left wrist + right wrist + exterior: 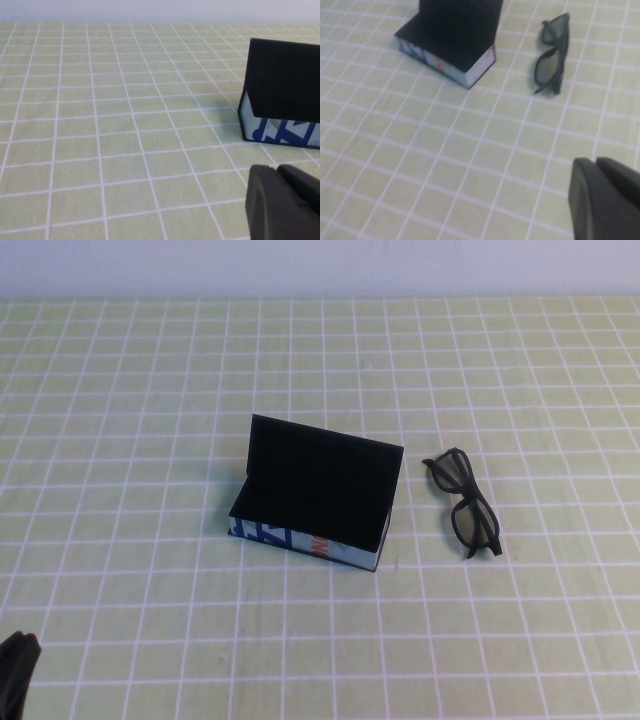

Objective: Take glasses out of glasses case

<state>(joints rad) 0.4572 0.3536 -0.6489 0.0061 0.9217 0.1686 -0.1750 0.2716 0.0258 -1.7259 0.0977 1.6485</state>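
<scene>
Black plastic-framed glasses [464, 502] lie on the green-checked bench [150, 440] just right of the open black rectangular glasses case [312, 502], well apart from both grippers. Left gripper [282, 202] and right gripper [605, 197] are raised above the bench near the robot's side, jaws clenched.

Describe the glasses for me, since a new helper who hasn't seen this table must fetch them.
On the green checked tablecloth, find the open black glasses case near the middle. The glasses lie folded on the cloth just to its right, outside it and not touching. They are the only thin, dark-lensed frame there. The left gripper waits at the near-left corner; the right gripper is pulled back.
</scene>
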